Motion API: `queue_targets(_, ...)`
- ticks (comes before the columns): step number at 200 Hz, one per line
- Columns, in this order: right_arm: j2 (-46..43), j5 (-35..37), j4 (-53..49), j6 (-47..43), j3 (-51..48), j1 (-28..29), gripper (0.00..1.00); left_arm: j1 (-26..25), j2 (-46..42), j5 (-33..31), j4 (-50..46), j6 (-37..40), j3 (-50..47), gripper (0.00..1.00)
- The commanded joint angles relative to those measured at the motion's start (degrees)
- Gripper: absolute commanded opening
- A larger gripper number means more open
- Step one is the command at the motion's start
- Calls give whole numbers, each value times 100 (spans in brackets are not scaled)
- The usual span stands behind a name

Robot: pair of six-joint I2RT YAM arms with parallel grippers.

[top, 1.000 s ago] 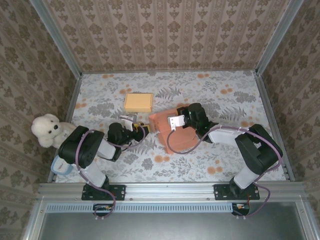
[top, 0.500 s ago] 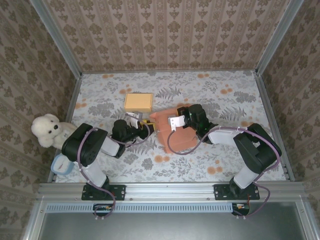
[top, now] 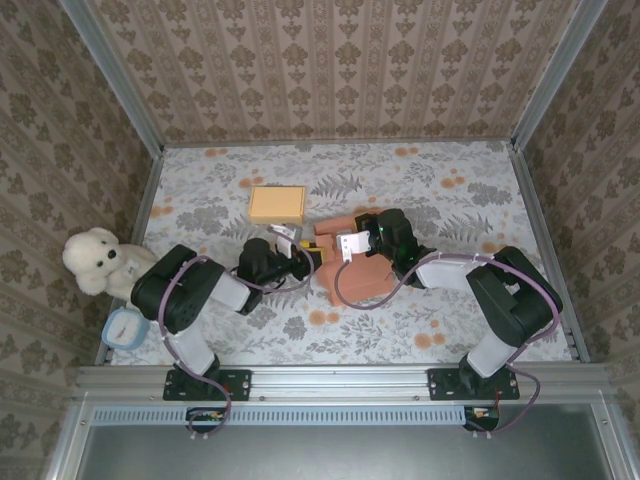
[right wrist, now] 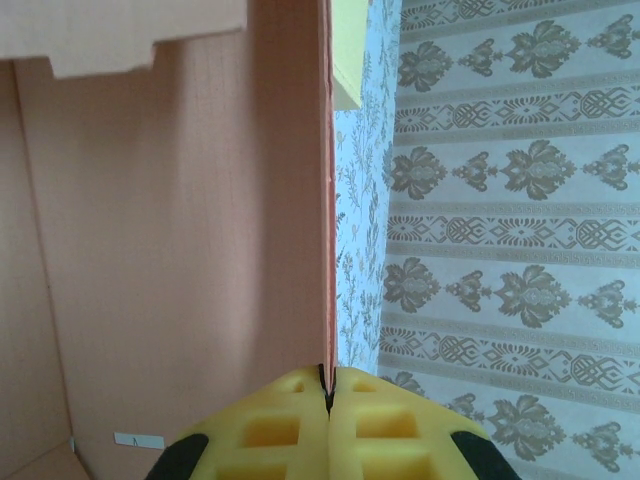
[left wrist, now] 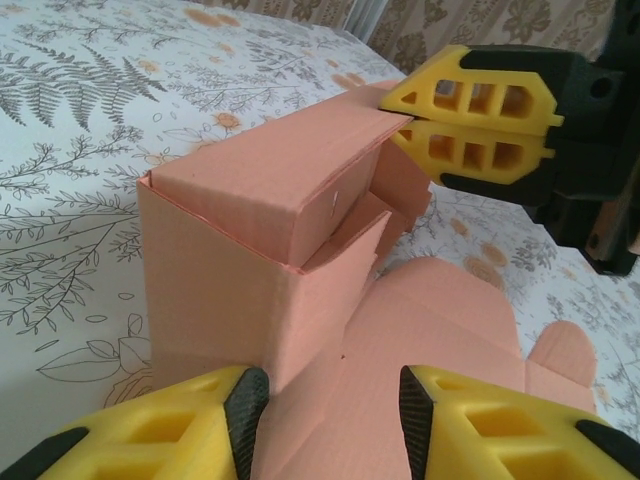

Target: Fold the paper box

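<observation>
A white teddy bear [top: 97, 262] sits at the left edge of the bench [top: 450, 200]. To its right, my left tool [left wrist: 328, 400] is spread, its yellow fingers [left wrist: 170, 425] low at the near corner of the salmon paper box [left wrist: 230, 260], with a flat flap of the box lying between them. The paper box stands partly erected at mid-bench, and on its right side my right tool [right wrist: 328, 392] is pressed together, pinching the thin top edge of an upright wall.
</observation>
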Motion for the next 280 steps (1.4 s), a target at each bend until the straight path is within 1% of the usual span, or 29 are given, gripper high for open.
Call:
queue_targets(1, 110, -13, -40, 116, -142, 37, 0, -159, 77, -661, -402, 265, 199, 47)
queue_targets(23, 110, -4, -50, 118, -151, 37, 0, -259, 38, -1169, -633, 368, 264, 50)
queue_targets(64, 119, -22, -42, 159, -160, 37, 0, -483, -4, -1911, -761, 538, 346, 50)
queue_targets(97, 195, -13, 12, 197, -185, 37, 0, -818, 146, -2345, -907, 757, 566, 50)
queue_targets(128, 227, 5, 87, 206, -230, 37, 0, -926, 232, -2727, -990, 820, 700, 48)
queue_targets(152, 225, -14, 91, 240, -239, 37, 0, -983, 301, -3214, -1139, 838, 841, 45)
queue_targets(196, 357, 22, 128, 186, -256, 37, 0, -1104, 531, -3582, -1145, 977, 1113, 44)
queue_targets(245, 427, 75, 189, 146, -265, 37, 0, -1201, 760, -4343, -1252, 1084, 1309, 39)
queue_targets(280, 423, 137, 149, 186, -239, 24, 0, -1216, 731, -5150, -1494, 1057, 1253, 30)
